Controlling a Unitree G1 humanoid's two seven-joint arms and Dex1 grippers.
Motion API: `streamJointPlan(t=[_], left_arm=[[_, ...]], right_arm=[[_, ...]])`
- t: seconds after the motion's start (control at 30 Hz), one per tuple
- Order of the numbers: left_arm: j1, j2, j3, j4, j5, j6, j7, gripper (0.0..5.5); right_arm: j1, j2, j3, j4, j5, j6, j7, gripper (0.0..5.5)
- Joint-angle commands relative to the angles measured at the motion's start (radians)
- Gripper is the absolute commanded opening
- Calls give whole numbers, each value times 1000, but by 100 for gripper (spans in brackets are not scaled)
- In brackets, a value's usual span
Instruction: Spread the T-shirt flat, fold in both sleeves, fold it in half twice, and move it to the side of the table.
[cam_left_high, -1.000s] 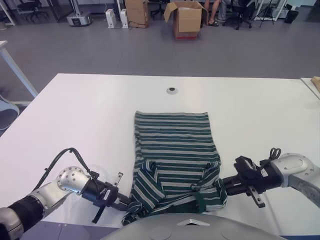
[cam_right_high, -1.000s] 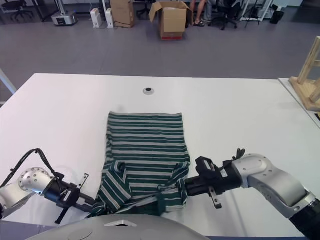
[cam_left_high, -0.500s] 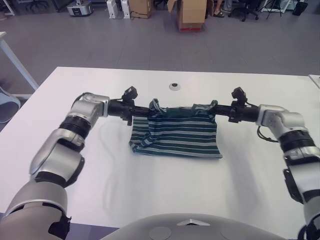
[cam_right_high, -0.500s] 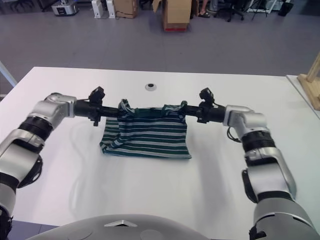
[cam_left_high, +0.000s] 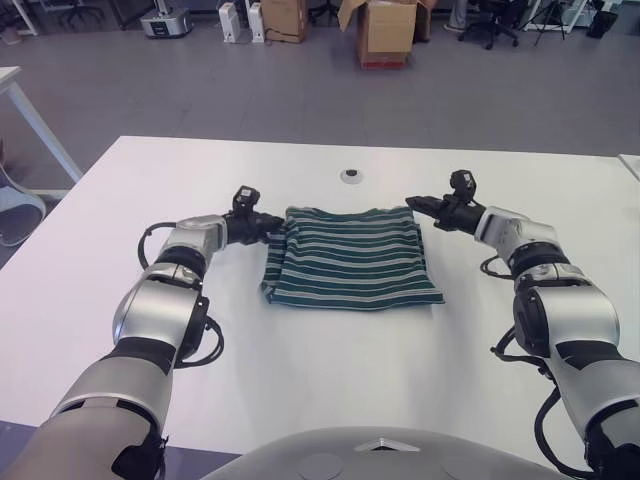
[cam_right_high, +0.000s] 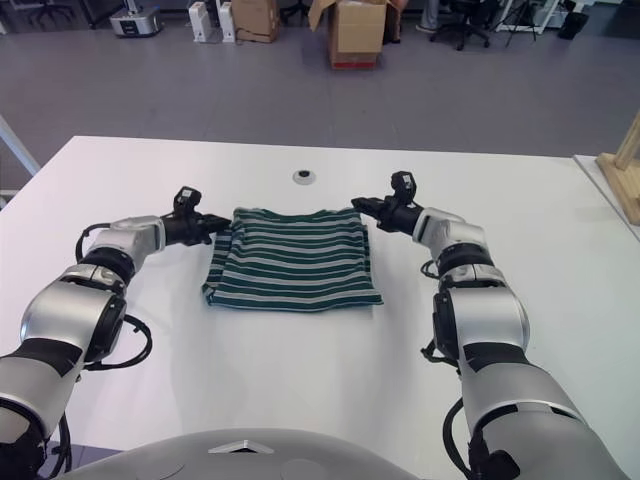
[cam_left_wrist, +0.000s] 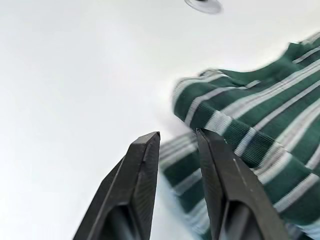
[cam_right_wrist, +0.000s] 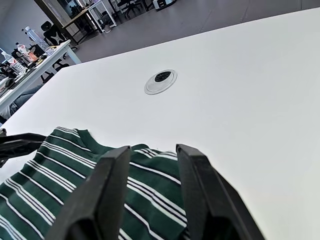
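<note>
On the middle of the white table (cam_left_high: 300, 350) lies the green-and-white striped T-shirt (cam_left_high: 350, 257), folded into a compact rectangle with its stripes running left to right. Its near edge is a little uneven, and the near left corner bulges slightly past the rest.

The left claw (cam_left_high: 276, 228) sits low over the table at the shirt's far left corner. From the wrist, its two dark fingers (cam_left_wrist: 145, 150) stand a narrow gap apart with nothing between them, and the rumpled corner of the cloth lies just beyond the tips.

The right claw (cam_left_high: 413, 203) hangs at the far right corner. Its fingers (cam_right_wrist: 192, 165) are parted wider, also empty, with the striped edge just beneath and past them.

Both arms stretch out from the near side, one along each side of the shirt.

A small round cable grommet (cam_left_high: 349, 176) is set into the table beyond the shirt's far edge, apart from it. Farther off, an open cardboard box (cam_left_high: 384, 32) stands on the grey floor.
</note>
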Motion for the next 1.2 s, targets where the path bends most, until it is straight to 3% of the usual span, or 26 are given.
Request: streamJointPlan(t=[0.03, 0.13, 0.23, 0.37, 0.43, 0.5, 0.57, 0.63, 0.73, 0.8, 0.9, 1.03, 1.1, 1.2], left_arm=[[2, 1, -107, -103, 214, -403, -25, 135], [24, 15, -250, -100, 423, -652, -11, 135], [-5, 64, -484, -59, 757, -740, 176, 135], [-37, 72, -562, -17, 886, -761, 240, 135], [-44, 106, -611, -29, 946, -840, 195, 135], [6, 142, -544, -135, 732, -910, -149, 135], [159, 278, -517, -534, 377, -641, -539, 135], [281, 427, -538, -942, 117, -310, -739, 135], [403, 541, -548, -1358, -124, 41, -774, 135], [437, 511, -532, -1437, -137, 129, -734, 135], [421, 380, -431, -1366, -77, 126, -586, 135], [330, 315, -239, -1141, -28, 89, -417, 135], [292, 340, -231, -1005, 84, -31, -400, 135], [278, 390, -326, -801, 318, -201, -402, 135]], right_arm=[[175, -45, 37, -374, 19, 113, 148, 171], [390, -127, 115, -748, 13, 213, 228, 171], [532, -228, 191, -1024, -32, 252, 278, 171], [604, -331, 297, -1172, -150, 251, 275, 171], [586, -333, 359, -1107, -261, 198, 214, 171], [548, -315, 418, -967, -395, 88, 122, 171], [477, -249, 443, -832, -451, 24, 54, 171], [416, -197, 447, -734, -460, -50, 8, 171], [290, -114, 421, -581, -449, -204, -45, 171], [227, -89, 393, -517, -436, -266, -58, 171], [240, -112, 327, -580, -363, -270, -8, 171], [442, -106, 230, -967, -136, 6, 51, 171], [544, -84, 222, -1144, -64, 133, 17, 171], [708, -8, 259, -1340, -31, 280, -106, 171]])
